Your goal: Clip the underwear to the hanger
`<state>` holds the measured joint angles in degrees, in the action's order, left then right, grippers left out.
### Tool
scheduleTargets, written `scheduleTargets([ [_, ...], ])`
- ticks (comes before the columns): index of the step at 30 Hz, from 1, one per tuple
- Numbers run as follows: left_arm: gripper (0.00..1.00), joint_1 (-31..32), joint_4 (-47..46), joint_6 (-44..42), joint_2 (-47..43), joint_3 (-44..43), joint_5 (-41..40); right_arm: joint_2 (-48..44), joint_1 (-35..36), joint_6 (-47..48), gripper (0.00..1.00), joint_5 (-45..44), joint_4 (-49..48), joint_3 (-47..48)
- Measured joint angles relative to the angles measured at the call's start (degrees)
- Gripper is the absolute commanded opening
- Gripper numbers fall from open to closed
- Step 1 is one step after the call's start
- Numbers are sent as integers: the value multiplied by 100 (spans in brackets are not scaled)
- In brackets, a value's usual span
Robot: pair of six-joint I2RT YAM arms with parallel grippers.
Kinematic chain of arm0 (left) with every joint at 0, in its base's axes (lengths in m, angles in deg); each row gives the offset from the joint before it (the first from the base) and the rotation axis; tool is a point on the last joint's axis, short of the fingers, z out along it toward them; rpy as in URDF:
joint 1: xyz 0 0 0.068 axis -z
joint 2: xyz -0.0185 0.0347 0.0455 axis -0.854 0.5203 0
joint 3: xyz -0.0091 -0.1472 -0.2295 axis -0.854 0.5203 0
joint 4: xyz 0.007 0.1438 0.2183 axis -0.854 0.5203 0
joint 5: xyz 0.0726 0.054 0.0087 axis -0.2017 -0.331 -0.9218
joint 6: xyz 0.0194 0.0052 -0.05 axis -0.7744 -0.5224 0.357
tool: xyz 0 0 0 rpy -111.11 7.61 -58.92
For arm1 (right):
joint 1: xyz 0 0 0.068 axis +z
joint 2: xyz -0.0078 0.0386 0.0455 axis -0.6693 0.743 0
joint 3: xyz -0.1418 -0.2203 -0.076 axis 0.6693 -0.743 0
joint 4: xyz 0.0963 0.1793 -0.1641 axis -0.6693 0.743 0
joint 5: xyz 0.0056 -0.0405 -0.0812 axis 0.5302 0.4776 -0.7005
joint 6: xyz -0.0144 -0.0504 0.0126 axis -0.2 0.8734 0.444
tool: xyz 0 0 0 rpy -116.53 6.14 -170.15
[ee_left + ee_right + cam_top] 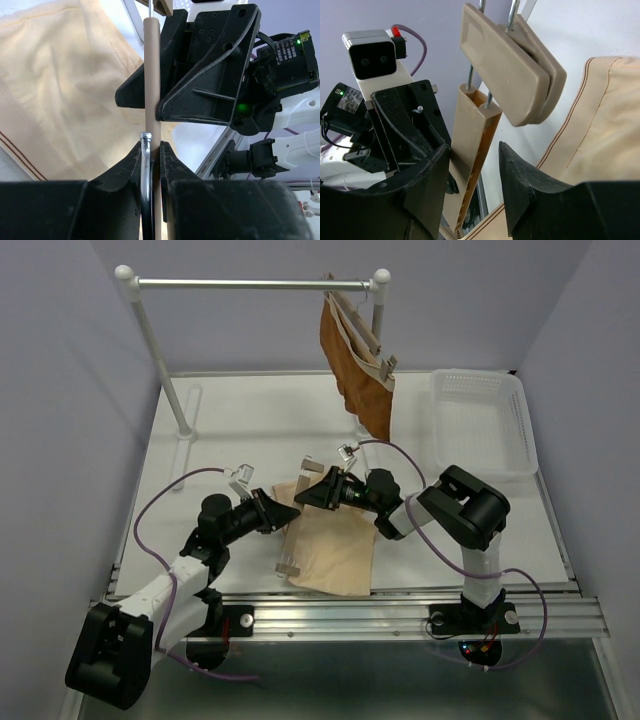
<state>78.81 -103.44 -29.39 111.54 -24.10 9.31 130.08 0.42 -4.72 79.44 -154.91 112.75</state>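
The pale beige underwear (335, 550) lies flat on the table at the front centre, also seen in the wrist views (60, 75) (605, 125). The hanger (293, 540) lies along its left edge, with one clip (288, 567) near and the other far. My left gripper (280, 514) (151, 146) is shut on the wooden bar (152, 65) and the metal hook (145, 150) together. My right gripper (308, 492) (474, 147) straddles the bar (472, 120) just below the far clip (510, 65). One finger is at the bar and the other stands apart from it.
A white rack with a metal rail (250, 284) stands at the back. A rust-brown garment (358, 370) hangs from it on another wooden hanger. A white plastic basket (485, 420) sits at the back right. The rack's left post (165, 360) rises at the table's left.
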Motion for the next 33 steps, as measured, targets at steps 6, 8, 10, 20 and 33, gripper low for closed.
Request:
scheduleTargets([
  [6,0,0,0,2,55,0,11,87,0,-109,38,70,-31,103],
  [8,0,-2,-17,7,55,0,0,90,2,-140,32,90,-31,136],
  [10,0,-2,-48,11,55,0,-15,90,2,-197,26,111,-37,142],
  [20,24,-2,-122,94,118,0,-20,90,0,-328,1,120,-59,146],
  [33,69,9,398,175,-59,-109,13,33,2,-251,1,101,-59,-166],
])
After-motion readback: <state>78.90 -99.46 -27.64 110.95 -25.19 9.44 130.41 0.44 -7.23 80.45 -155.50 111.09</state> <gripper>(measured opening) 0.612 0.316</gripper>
